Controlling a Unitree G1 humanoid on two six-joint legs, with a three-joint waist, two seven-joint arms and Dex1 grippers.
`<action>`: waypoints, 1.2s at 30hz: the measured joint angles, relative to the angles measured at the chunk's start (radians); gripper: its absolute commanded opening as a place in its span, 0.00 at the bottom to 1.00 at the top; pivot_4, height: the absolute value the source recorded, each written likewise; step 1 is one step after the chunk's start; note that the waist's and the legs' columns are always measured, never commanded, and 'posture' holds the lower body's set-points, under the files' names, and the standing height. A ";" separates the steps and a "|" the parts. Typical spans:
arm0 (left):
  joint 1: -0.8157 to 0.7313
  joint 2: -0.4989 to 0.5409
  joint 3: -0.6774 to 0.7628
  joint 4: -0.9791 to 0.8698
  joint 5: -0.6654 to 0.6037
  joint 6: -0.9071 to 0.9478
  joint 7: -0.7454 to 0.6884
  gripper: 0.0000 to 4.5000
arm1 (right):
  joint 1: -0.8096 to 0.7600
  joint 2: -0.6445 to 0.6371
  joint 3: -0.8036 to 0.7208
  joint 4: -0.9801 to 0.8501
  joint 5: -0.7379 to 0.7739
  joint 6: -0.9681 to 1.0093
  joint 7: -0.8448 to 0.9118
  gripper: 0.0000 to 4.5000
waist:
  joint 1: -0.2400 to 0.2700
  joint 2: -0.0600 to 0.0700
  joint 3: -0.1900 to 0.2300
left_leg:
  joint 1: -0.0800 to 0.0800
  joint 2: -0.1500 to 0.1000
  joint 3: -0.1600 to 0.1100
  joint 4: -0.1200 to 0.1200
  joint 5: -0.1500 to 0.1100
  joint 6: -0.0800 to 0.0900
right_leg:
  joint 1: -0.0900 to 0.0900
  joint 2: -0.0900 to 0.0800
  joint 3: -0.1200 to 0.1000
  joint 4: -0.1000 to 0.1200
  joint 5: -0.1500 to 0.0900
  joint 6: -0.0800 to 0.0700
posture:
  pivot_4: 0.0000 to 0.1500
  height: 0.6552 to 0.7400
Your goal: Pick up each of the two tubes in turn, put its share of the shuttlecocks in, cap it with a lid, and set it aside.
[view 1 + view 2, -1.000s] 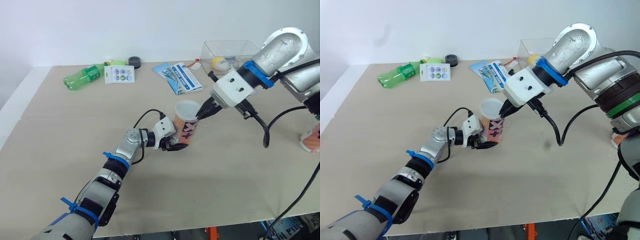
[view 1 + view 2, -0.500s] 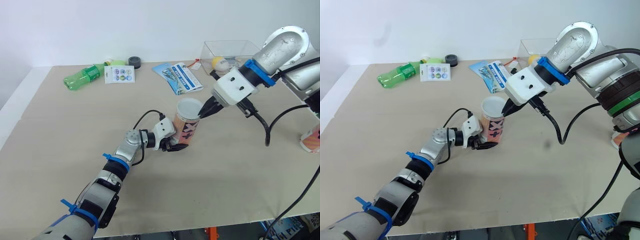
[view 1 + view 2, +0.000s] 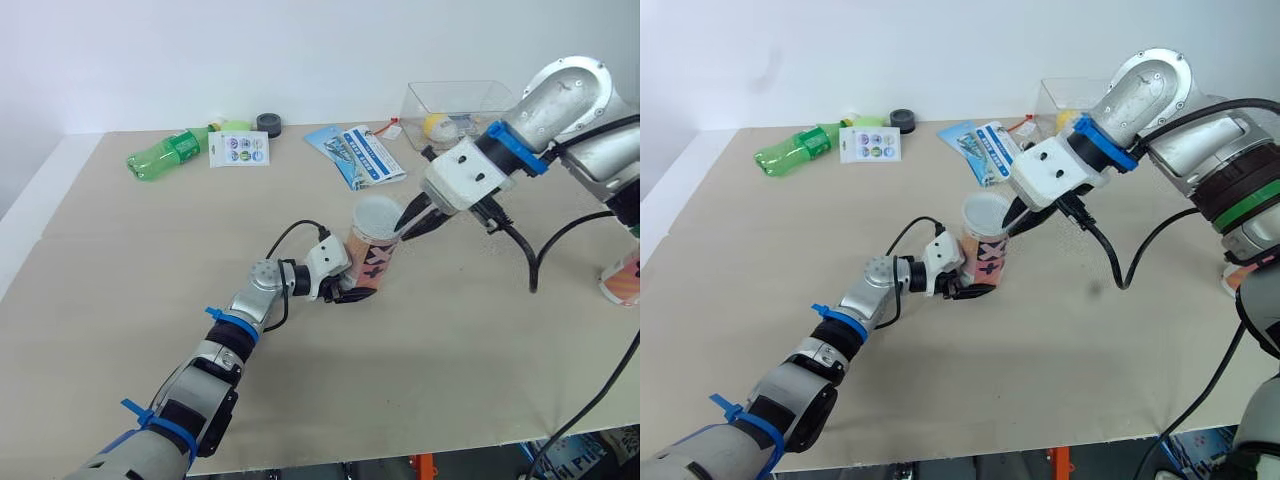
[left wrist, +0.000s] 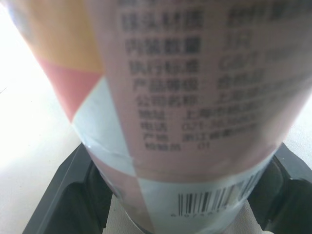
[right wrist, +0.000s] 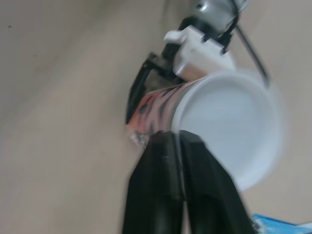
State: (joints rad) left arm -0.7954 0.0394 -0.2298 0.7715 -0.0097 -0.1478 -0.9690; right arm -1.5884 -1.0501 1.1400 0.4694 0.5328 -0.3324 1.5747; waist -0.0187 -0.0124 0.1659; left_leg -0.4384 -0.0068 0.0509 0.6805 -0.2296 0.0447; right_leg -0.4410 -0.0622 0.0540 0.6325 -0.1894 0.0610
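Note:
A pink and orange patterned tube (image 3: 372, 262) stands tilted on the table's middle. My left gripper (image 3: 345, 290) is shut on its lower end, with the black fingers (image 4: 73, 195) on both sides of the barcode end. A white lid (image 3: 378, 215) sits on the tube's mouth. My right gripper (image 3: 408, 228) reaches in from the right, and its fingers (image 5: 161, 195) are slightly parted at the lid's (image 5: 229, 126) right edge. A second patterned tube (image 3: 625, 275) stands at the table's right edge.
Along the back lie a green bottle (image 3: 170, 153), a sticker card (image 3: 239, 148), a grey roll (image 3: 268, 124) and a blue leaflet (image 3: 357, 152). A clear box (image 3: 460, 105) holding a yellow ball stands behind my right arm. A black cable (image 3: 530, 260) hangs from the right wrist.
The lid has gone from tilted to lying flatter on the tube's mouth. My right gripper rose slightly, then dipped back toward the rim. The left gripper and the tube have stayed put.

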 measured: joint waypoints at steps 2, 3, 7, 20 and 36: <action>0.002 0.000 0.000 -0.004 0.000 0.002 0.000 0.68 | 0.000 0.000 0.000 0.005 0.004 0.004 0.000 0.41 | 0.000 0.000 0.000 | 0.000 0.000 0.000 0.000 0.000 0.000 | 0.000 0.000 0.000 0.000 0.000 0.000 | 1.00 1.00; 0.003 0.000 0.000 -0.006 0.000 0.002 0.000 0.68 | 0.000 -0.001 0.000 0.003 0.007 0.010 0.000 0.41 | 0.000 0.000 0.000 | 0.000 0.000 0.000 0.000 0.000 0.000 | 0.000 0.000 0.000 0.000 0.000 0.000 | 1.00 1.00; 0.005 0.000 0.000 -0.007 0.000 0.004 0.000 0.68 | 0.000 -0.019 -0.001 -0.017 0.030 0.035 0.000 0.41 | 0.000 0.000 0.000 | 0.000 0.000 0.000 0.000 0.000 0.000 | 0.000 0.000 0.000 0.000 0.000 0.000 | 1.00 1.00; 0.010 -0.006 0.002 -0.008 -0.004 0.000 0.000 0.68 | 0.227 0.150 -0.568 0.037 0.202 0.563 -0.099 0.01 | 0.004 -0.001 -0.001 | -0.001 0.001 -0.002 0.000 0.000 -0.001 | 0.001 -0.005 -0.003 0.001 0.001 -0.001 | 1.00 1.00; 0.012 0.001 0.000 -0.011 -0.010 0.001 -0.008 0.68 | 0.494 0.236 -0.792 -0.103 -0.061 0.665 -0.113 0.01 | 0.012 -0.001 -0.001 | -0.001 0.001 0.000 0.001 0.000 -0.001 | 0.001 0.003 -0.008 0.002 0.002 0.001 | 1.00 1.00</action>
State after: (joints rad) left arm -0.7839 0.0403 -0.2297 0.7609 -0.0199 -0.1469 -0.9767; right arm -1.0944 -0.8142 0.3484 0.3665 0.4713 0.3327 1.4620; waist -0.0069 -0.0130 0.1649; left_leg -0.4393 -0.0062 0.0508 0.6816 -0.2292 0.0436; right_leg -0.4403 -0.0589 0.0458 0.6350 -0.1877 0.0616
